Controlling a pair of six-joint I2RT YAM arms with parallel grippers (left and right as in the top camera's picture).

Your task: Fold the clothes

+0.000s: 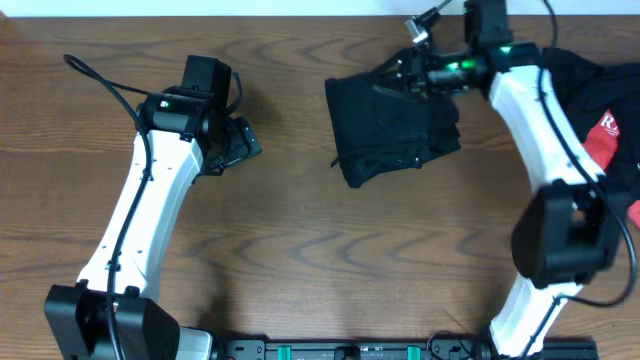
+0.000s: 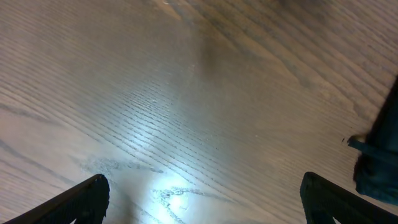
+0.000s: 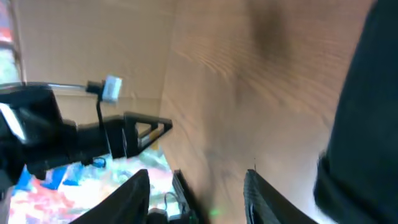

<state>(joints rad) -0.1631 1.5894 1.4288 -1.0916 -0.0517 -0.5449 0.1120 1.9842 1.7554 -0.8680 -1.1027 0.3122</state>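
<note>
The clothes [image 1: 395, 125] lie as a folded black bundle on the wooden table, right of centre toward the far edge. My right gripper [image 1: 398, 72] hovers at the bundle's far edge. In the right wrist view this gripper [image 3: 199, 196] is open, with only bare wood and the table's edge between its fingers. The black fabric [image 3: 367, 124] fills that view's right side. My left gripper [image 1: 245, 140] stands wide open over bare table, left of the bundle. In the left wrist view it [image 2: 205, 199] holds nothing, and a corner of the clothes [image 2: 379, 162] shows at the right.
A black-and-red garment with white lettering [image 1: 605, 115] lies at the far right, partly under the right arm. The table's far edge runs just behind the right gripper, with a plain pale surface beyond it. A black rail [image 1: 350, 350] lines the front edge.
</note>
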